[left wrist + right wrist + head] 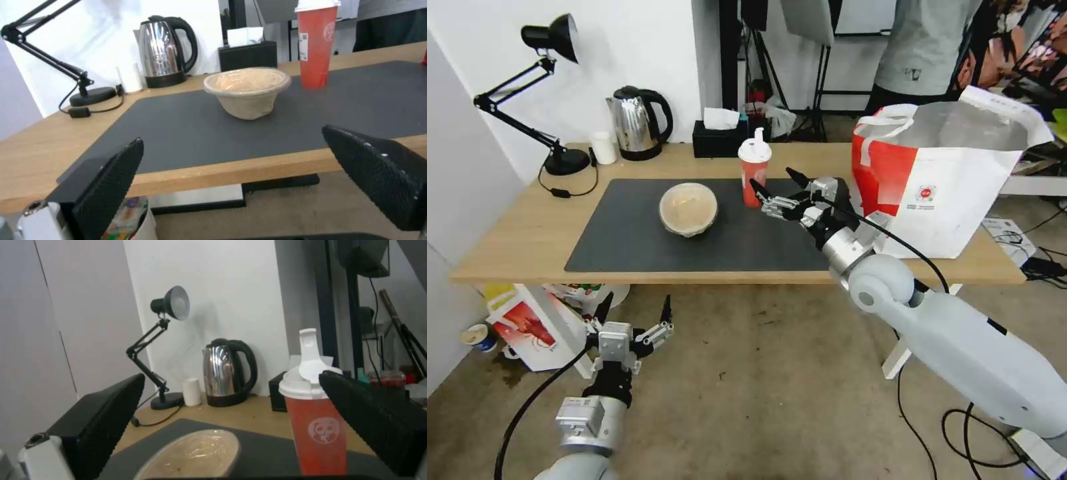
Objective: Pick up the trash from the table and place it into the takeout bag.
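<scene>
Right gripper [780,188] is out over the dark mat [627,247] on the table [520,247], fingers spread wide, tips level with the red cup [754,167] and just to its right, gap between them and the cup, nothing pinched. From the right wrist camera the cup [317,426] stands upright between the two open black fingers [106,420], closer to one of them, its white spouted lid in place. The beige bowl [688,209] with its clear lid sits left of the cup, near the middle of the mat, apart from both grippers; the left wrist camera shows that bowl [247,91] upright on the mat with the cup [317,46] behind it and off to one side. The big white bag [954,200] with the red side panel stands open on the right end of the table, silver lining showing, right beside the working arm. Left gripper [632,319] hangs low in front of the table's near edge, a little above tabletop height, claw spread and holding nothing. Along the far edge: a desk lamp [550,100], a small white cup [604,147], a steel kettle [637,123] and a black tissue box [718,137].
</scene>
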Controlling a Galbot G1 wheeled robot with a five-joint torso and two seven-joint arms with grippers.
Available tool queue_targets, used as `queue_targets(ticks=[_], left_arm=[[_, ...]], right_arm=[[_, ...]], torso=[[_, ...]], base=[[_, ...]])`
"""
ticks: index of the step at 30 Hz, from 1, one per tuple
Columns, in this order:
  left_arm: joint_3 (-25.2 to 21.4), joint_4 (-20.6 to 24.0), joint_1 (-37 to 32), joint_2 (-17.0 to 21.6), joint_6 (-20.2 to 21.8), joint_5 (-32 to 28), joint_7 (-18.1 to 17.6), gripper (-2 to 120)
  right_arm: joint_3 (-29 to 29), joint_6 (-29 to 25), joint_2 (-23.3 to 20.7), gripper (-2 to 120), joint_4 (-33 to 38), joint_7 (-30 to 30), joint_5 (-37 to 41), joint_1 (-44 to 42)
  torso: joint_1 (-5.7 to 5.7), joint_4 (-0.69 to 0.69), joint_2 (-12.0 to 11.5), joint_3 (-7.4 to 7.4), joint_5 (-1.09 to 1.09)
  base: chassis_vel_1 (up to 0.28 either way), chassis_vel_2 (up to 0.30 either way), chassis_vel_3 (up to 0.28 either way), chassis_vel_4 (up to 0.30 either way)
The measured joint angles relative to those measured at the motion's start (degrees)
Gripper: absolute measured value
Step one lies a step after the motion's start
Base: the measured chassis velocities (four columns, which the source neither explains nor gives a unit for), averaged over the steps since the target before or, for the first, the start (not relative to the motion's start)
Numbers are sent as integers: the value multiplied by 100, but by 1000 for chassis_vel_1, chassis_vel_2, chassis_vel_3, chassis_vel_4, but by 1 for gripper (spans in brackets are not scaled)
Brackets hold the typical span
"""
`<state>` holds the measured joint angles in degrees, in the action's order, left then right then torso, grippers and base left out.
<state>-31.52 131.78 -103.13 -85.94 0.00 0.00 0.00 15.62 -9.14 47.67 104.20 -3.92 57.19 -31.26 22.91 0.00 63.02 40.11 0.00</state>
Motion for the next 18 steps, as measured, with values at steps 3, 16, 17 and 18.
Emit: queue_targets(ticks=[3,16,17,18], left_arm=[[0,0,0,0,0,0,0,100],[0,0,0,0,0,0,0,100],[0,0,0,0,0,0,0,100],[0,0,0,0,0,0,0,100]], right_arm=[[65,20,3,100,-31,-49,43,71],[356,131,165,100,-334,-292,93,400],[356,131,165,100,-334,-292,93,400],[374,133,200,100,-380,-298,87,419]], torso=[[0,0,0,0,0],[0,0,0,0,0],[0,0,0,0,0],[0,0,0,0,1]], base=[[0,0,0,0],[0,0,0,0],[0,0,0,0],[0,0,0,0]])
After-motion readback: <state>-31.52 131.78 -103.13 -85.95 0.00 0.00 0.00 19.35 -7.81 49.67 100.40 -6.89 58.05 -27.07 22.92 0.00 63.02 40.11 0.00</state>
